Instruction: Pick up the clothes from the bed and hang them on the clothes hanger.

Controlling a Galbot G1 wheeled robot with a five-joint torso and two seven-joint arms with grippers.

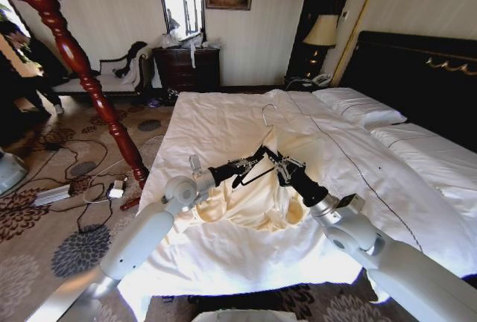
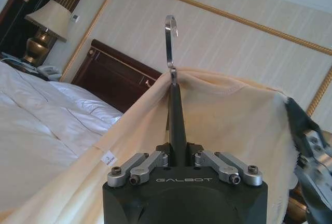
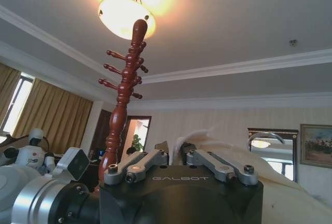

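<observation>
A red wooden coat stand (image 1: 74, 61) rises at the left. A dark dresser (image 1: 186, 68) stands far back. A lamp (image 1: 322, 33) sits far right.

Left gripper (image 2: 178, 154) clamped on the black clothes hanger (image 2: 175, 111); its metal hook rises above the cream clothes (image 2: 228, 125) draped over the hanger's shoulders.

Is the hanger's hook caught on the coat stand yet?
No. The hook points up into free air above the garment, with the left tool shut on the hanger.
</observation>
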